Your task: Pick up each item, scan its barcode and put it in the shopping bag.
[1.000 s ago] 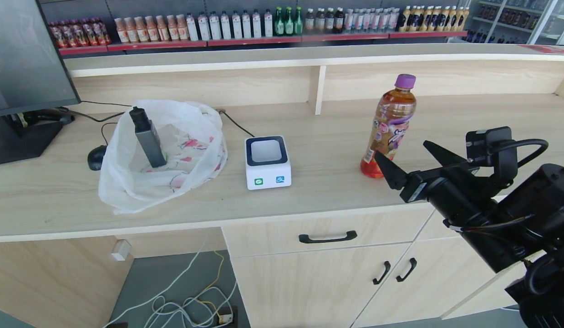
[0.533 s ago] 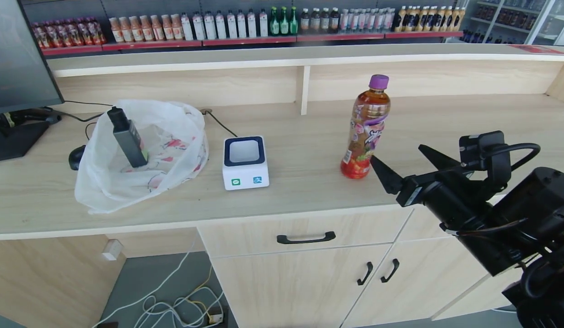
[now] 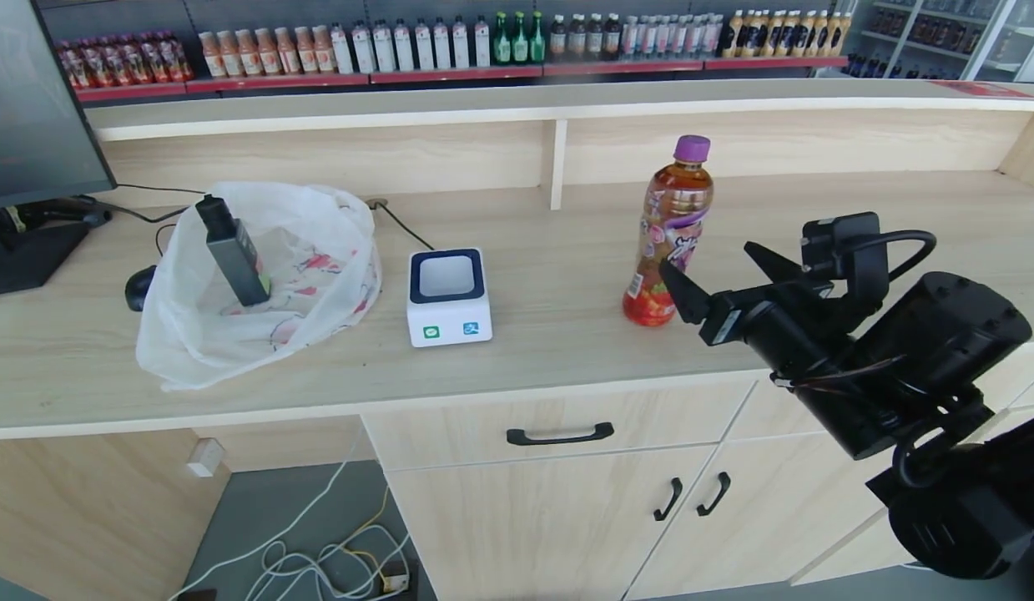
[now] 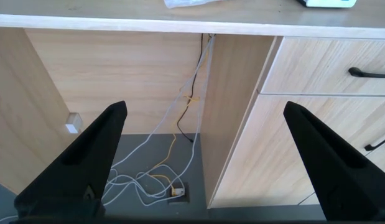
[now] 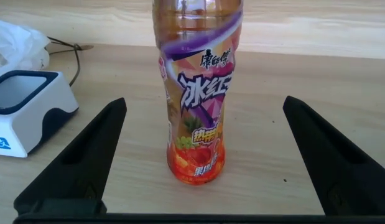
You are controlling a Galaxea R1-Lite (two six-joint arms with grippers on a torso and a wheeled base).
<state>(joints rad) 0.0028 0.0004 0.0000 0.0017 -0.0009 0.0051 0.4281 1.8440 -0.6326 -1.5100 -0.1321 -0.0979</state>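
Purple-labelled bottle (image 3: pixel 671 234) is stood on the worktop (image 3: pixel 567 351) at 3 o'clock of the scanner (image 3: pixel 448 296), just beside the wide-open empty right tool (image 3: pixel 707 257); left tool (image 4: pixel 204 115) likewise spread, empty.

Wide gap between bottle (image 3: pixel 671 234) and scanner (image 3: pixel 448 296), upright divider (image 3: pixel 554 165) behind

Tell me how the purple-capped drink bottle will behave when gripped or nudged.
The bottle stands tall on a narrow base, so a push high up would likely tip it. It looks nearly full, so probably heavy for its size and fairly stiff. Its glossy label may be slippery for the open right gripper.
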